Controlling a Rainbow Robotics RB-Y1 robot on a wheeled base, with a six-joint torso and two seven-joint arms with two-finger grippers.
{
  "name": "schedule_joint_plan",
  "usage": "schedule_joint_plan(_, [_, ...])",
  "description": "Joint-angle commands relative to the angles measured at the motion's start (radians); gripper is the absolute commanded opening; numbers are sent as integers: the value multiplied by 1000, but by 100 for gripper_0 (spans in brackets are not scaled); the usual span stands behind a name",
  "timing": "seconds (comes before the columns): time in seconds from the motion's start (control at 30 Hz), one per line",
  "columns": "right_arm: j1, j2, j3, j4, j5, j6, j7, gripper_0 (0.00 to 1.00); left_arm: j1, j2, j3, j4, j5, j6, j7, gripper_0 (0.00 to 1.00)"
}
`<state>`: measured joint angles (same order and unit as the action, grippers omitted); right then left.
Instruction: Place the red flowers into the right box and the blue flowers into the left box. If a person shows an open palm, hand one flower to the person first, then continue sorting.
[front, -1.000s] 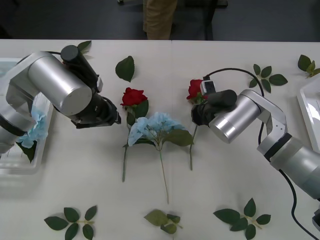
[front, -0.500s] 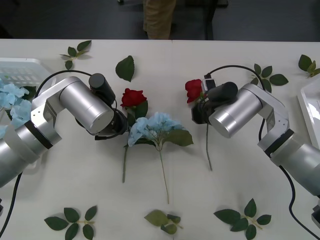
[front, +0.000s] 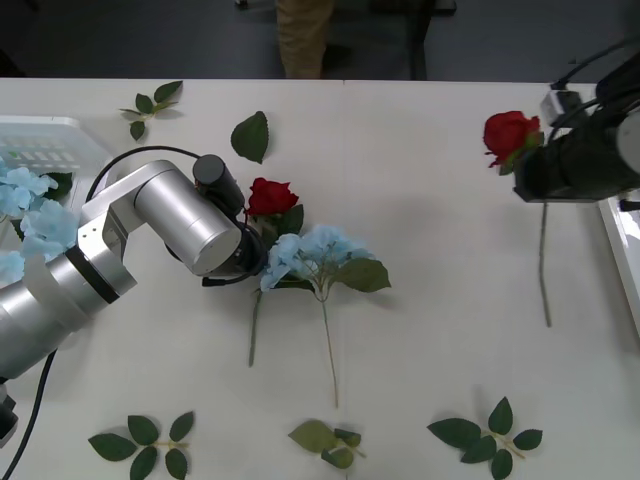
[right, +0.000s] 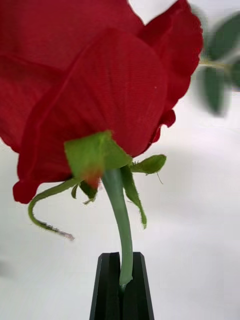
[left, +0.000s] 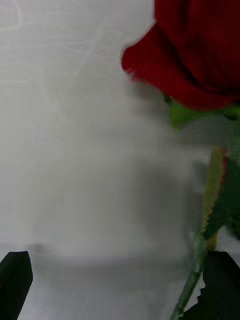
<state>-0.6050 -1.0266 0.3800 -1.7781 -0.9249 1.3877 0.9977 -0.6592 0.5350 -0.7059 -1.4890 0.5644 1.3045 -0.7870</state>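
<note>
From the front, the right gripper (front: 530, 172) is up high near the right edge of the table (front: 430, 260), just beside the rim of the right box (front: 622, 262). It holds a red rose (front: 508, 133), and the stem hangs down over bare table with lots of room around it. The left gripper (front: 252, 262) is low in the middle, next to a second red rose (front: 269, 196) and a blue flower (front: 308, 254) lying close together. More blue flowers (front: 30, 218) lie in the left box (front: 45, 140) at the left edge. Loose leaves (front: 250, 136) lie near the table's edges. A person's trousers (front: 302, 38) show past the far side.

The right wrist view shows the black fingers (right: 107, 287) pressed together, pinching the rose's (right: 95, 80) green stem.

The left wrist view shows the two black fingers (left: 15, 277) spread wide apart, with the other rose (left: 197, 55) and its stem near one of them.

Half a second ago the right gripper held its rose near the middle of the table; now it is far over to the right. The left gripper has moved closer to the flowers in the middle.
</note>
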Motion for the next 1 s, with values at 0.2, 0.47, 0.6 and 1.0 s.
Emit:
schedule_joint_plan(0.2, [-16, -311, -19, 335, -235, -41, 392, 0, -45, -49, -21, -5, -24, -8, -14, 100])
schedule_joint_plan(0.47, [79, -319, -21, 635, -266, -219, 642, 0, -25, -49, -47, -5, -75, -8, -5, 100])
schedule_joint_plan(0.6, [168, -294, -23, 720, -307, -360, 700, 0, -11, -49, -61, -5, -107, -10, -5, 100])
schedule_joint_plan(1.0, [260, -181, -23, 858, -325, -599, 726, 1, 13, -36, -87, -4, -159, -37, -5, 0])
